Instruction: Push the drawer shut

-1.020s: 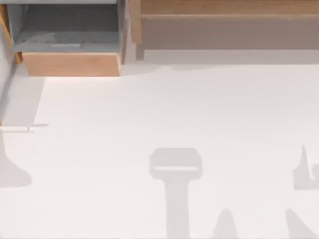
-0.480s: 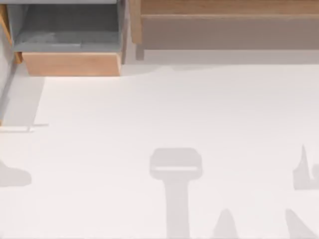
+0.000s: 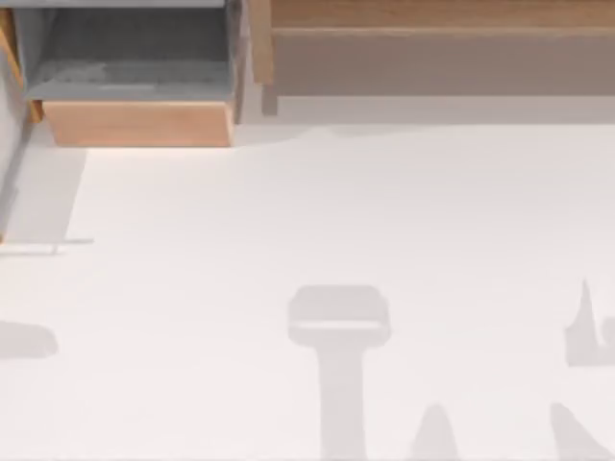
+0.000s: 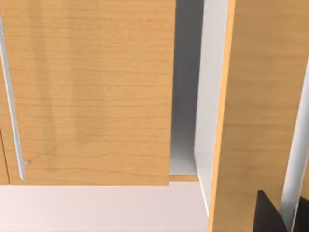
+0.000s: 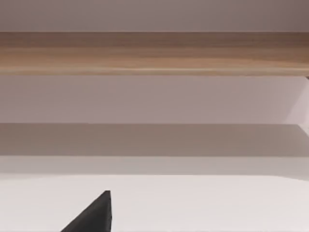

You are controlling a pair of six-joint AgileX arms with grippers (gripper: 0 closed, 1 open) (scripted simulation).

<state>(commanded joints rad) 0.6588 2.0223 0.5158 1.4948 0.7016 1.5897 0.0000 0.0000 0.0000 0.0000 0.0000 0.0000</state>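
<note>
In the top view, the drawer (image 3: 139, 123) stands pulled out at the left edge, mostly out of view. In the left wrist view, its wood front (image 4: 260, 96) stands proud of the neighbouring wood panel (image 4: 91, 92), and its pale side wall (image 4: 212, 96) shows in the gap. A pale bar handle (image 4: 297, 159) runs along that front. A dark part of my left gripper (image 4: 270, 215) sits close against the front, beside the handle. My right gripper (image 5: 94, 215) shows as a dark tip over the white floor, well short of the cabinet.
A long wood cabinet body (image 3: 432, 38) runs along the back right of the floor. A second bar handle (image 4: 12, 96) lies on the neighbouring panel. Arm shadows fall on the white floor (image 3: 336, 211) at its left edge and near its front.
The shadow at the floor's left edge has shrunk and slid further left. The drawer stands where it was.
</note>
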